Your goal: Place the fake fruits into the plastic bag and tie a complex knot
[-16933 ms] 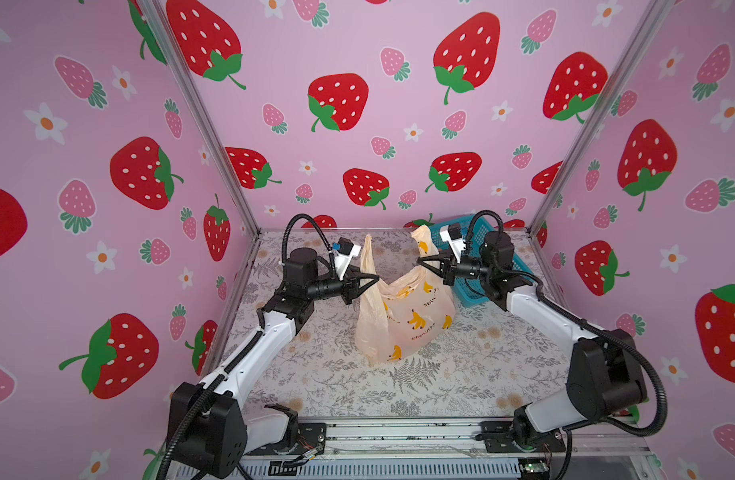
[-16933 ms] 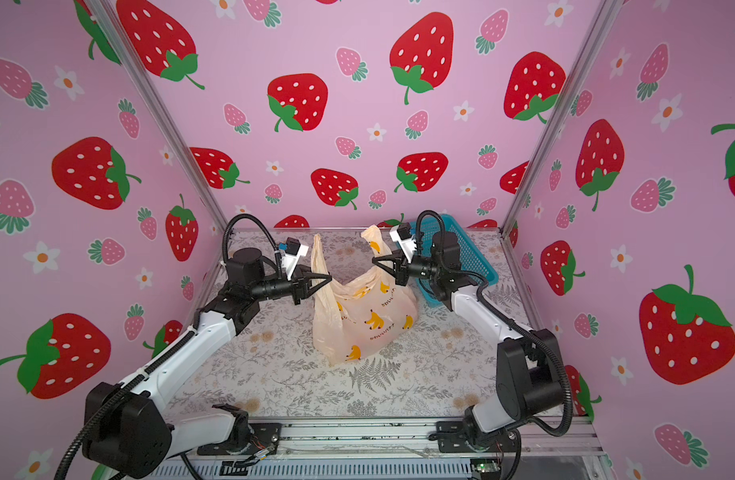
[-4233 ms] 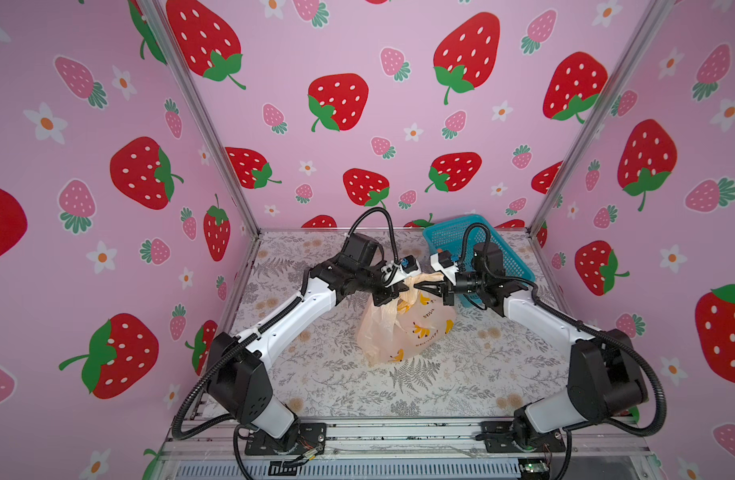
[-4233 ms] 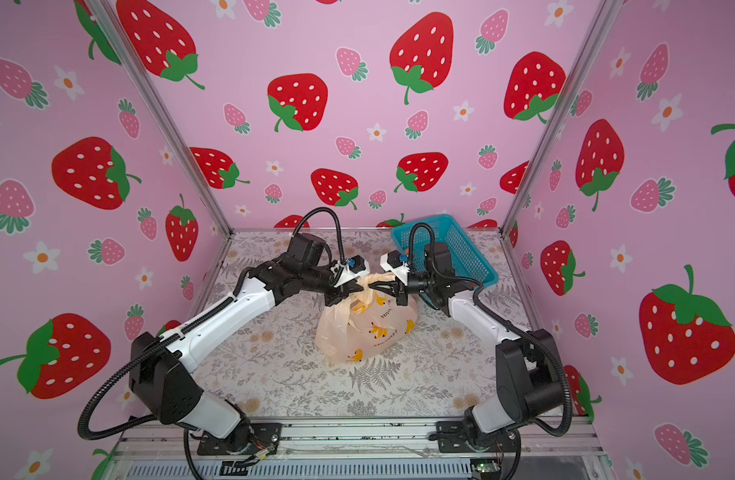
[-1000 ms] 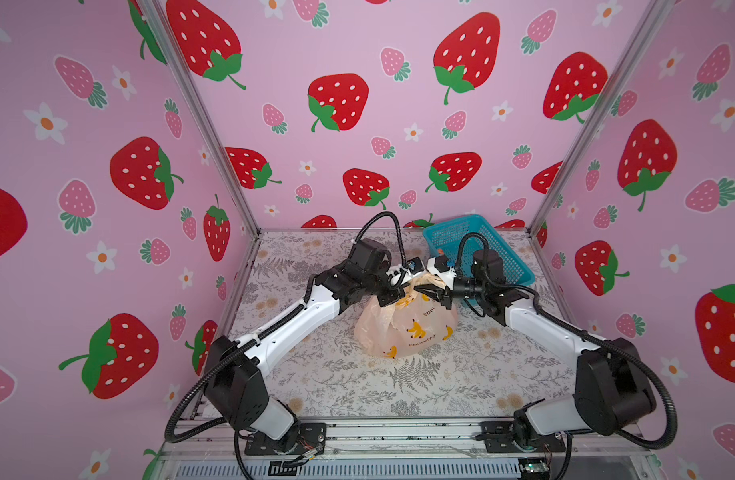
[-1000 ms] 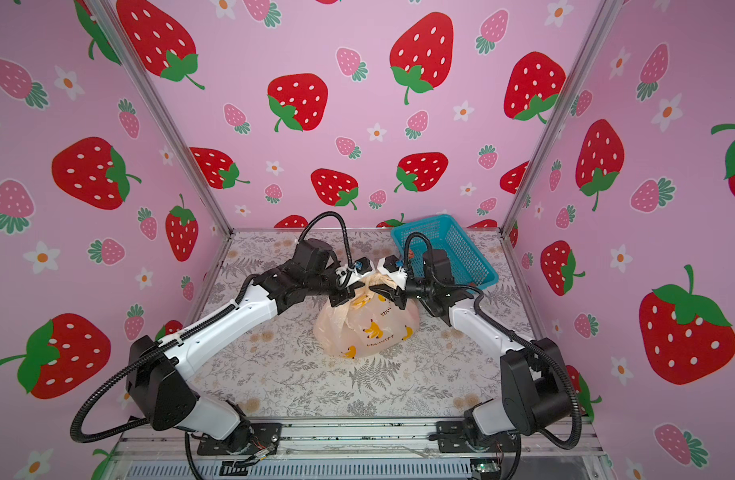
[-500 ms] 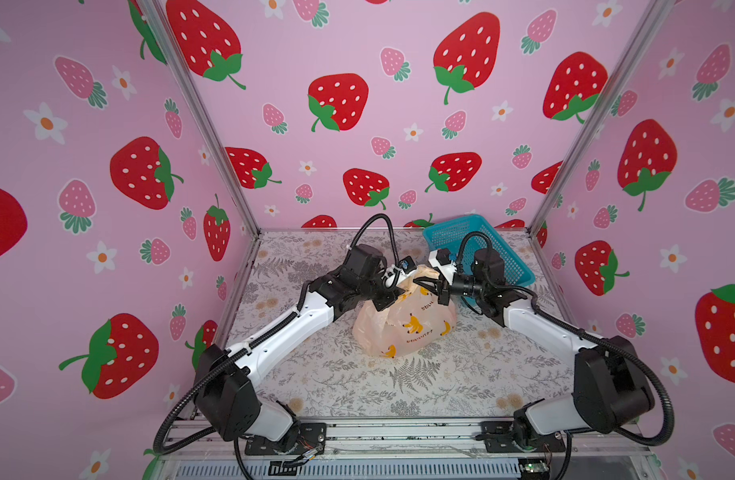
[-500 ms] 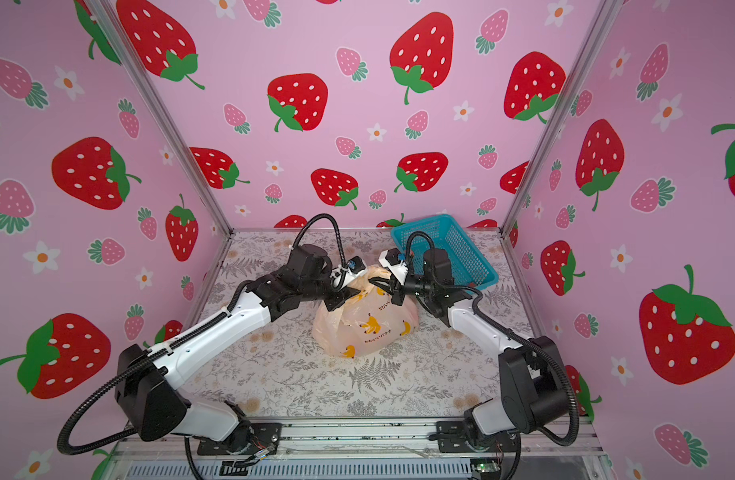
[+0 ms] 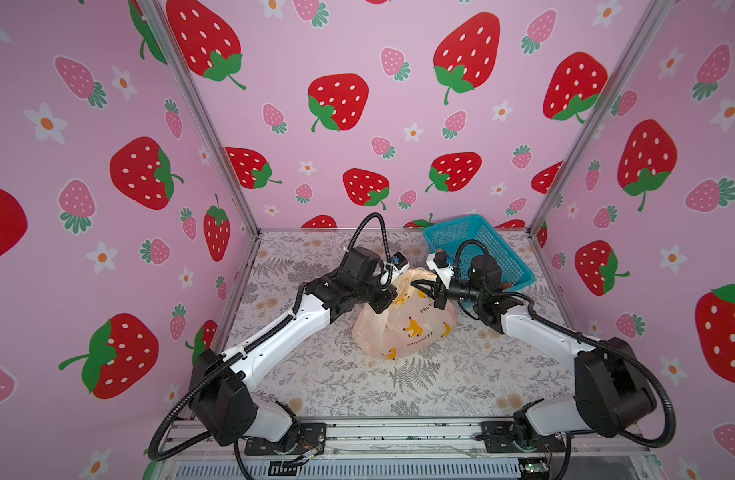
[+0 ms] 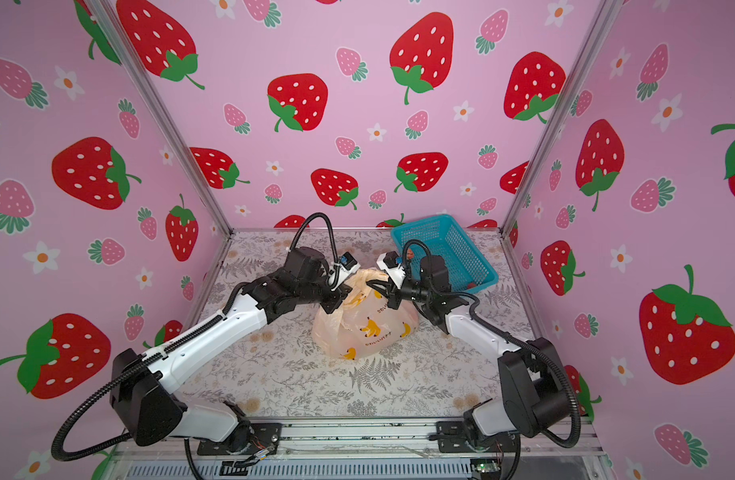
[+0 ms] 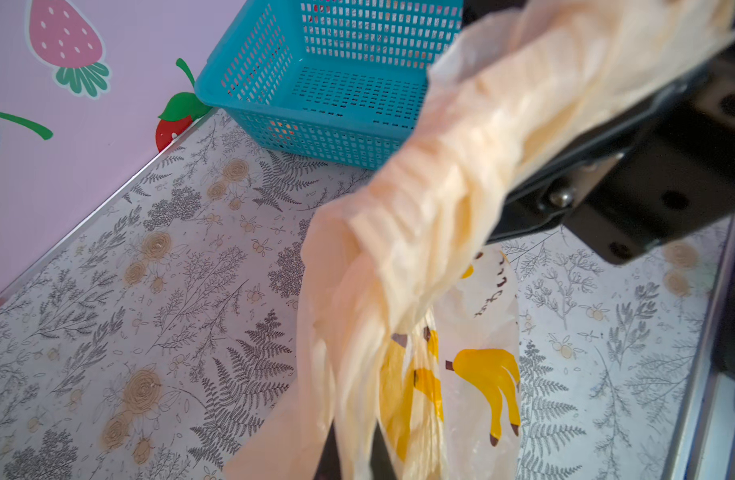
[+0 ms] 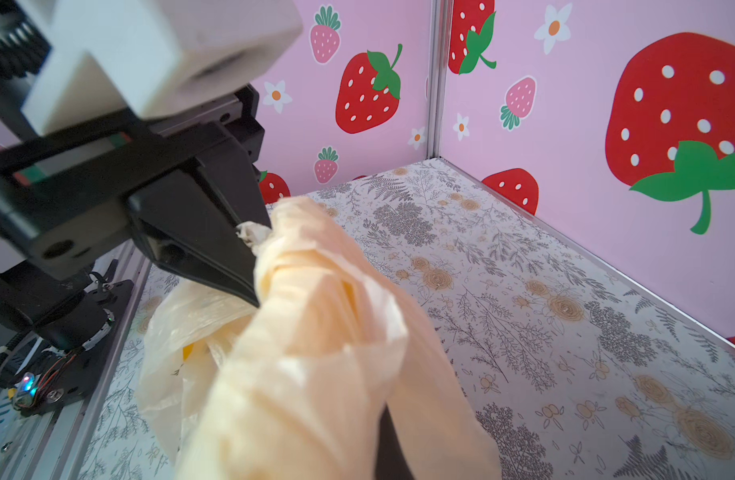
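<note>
moved: left end effector and right end effector have drawn together over the plastic bag since the earliest frames, when we saw them holding its handles up and well apart.
surface: grey fern-and-flower print, bare along the near edge.
plastic bag: sits bulging at mid depth, a little right of centre, between the two arms; its banana print faces us.
left end effector: closed tight on a twisted handle at the bag's upper left; from the right wrist we see the handle tip pinched in its black jaws.
right end effector: clamped on the other handle at the bag's top right.
fake fruits: we cannot make them out through the film.
basket: blue mesh, far right corner, just beyond the bag.
walls: pink strawberry print.
</note>
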